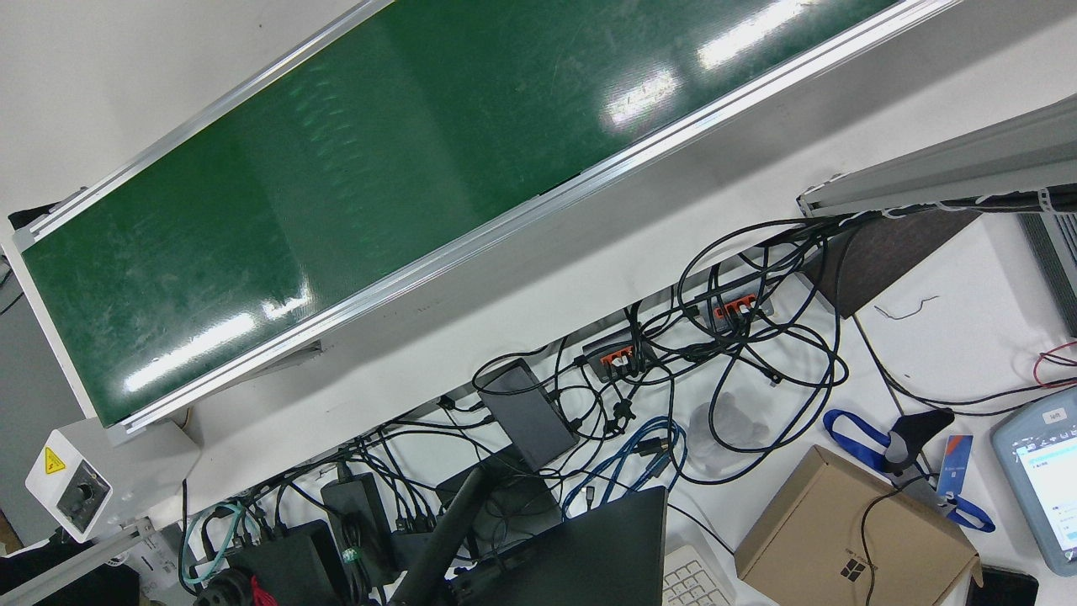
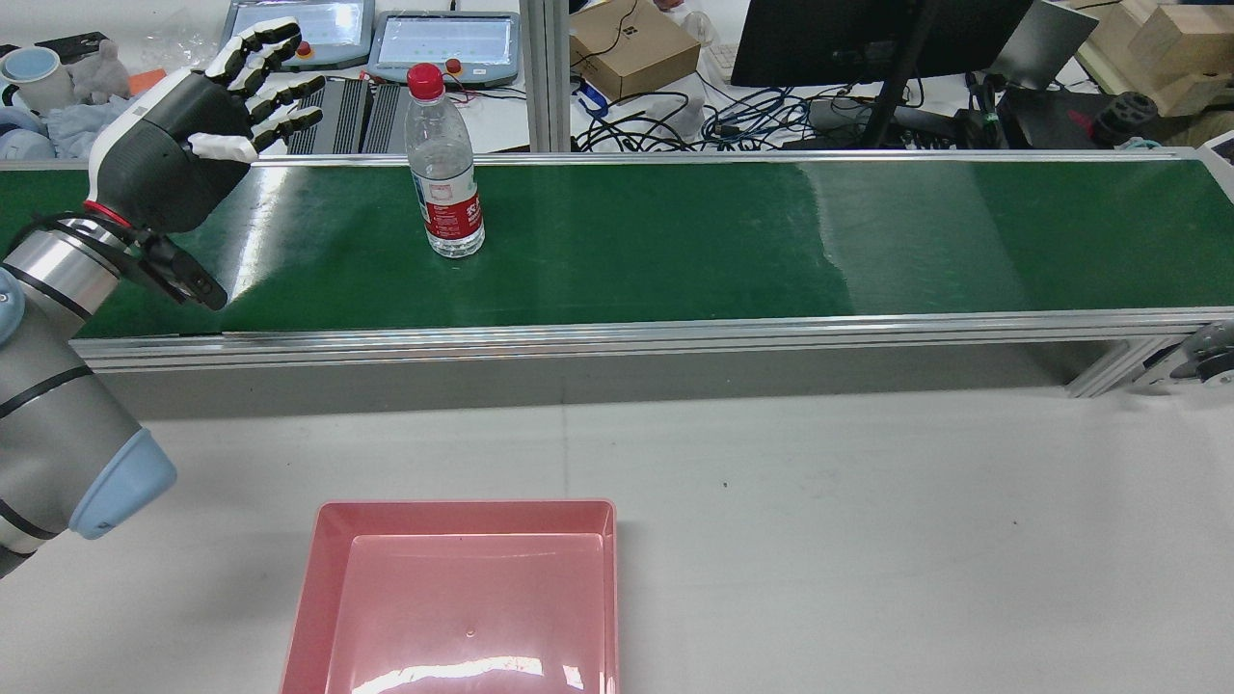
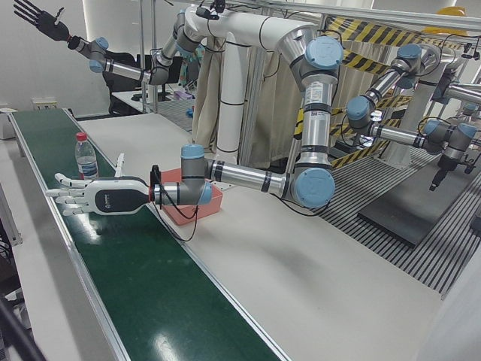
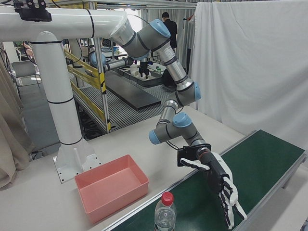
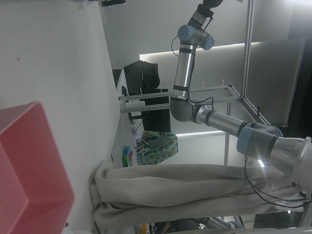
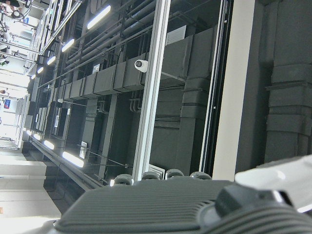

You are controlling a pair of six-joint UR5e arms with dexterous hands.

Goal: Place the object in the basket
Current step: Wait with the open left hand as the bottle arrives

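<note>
A clear water bottle (image 2: 442, 173) with a red cap and red label stands upright on the green conveyor belt (image 2: 675, 231). It also shows in the left-front view (image 3: 86, 158) and the right-front view (image 4: 165, 214). My left hand (image 2: 207, 96) is open with its fingers spread, above the belt, a short way left of the bottle and apart from it; it also shows in the left-front view (image 3: 94, 197) and the right-front view (image 4: 221, 185). The pink basket (image 2: 463, 516) stands empty on the white table before the belt. My right hand (image 3: 37, 19) is raised high, open, holding nothing.
The belt's aluminium rail (image 2: 617, 333) runs between the belt and the basket. Behind the belt are teach pendants (image 2: 448, 43), a cardboard box (image 2: 631, 48) and tangled cables (image 1: 673, 379). The white pedestal (image 4: 67, 120) stands beyond the basket (image 4: 113, 185).
</note>
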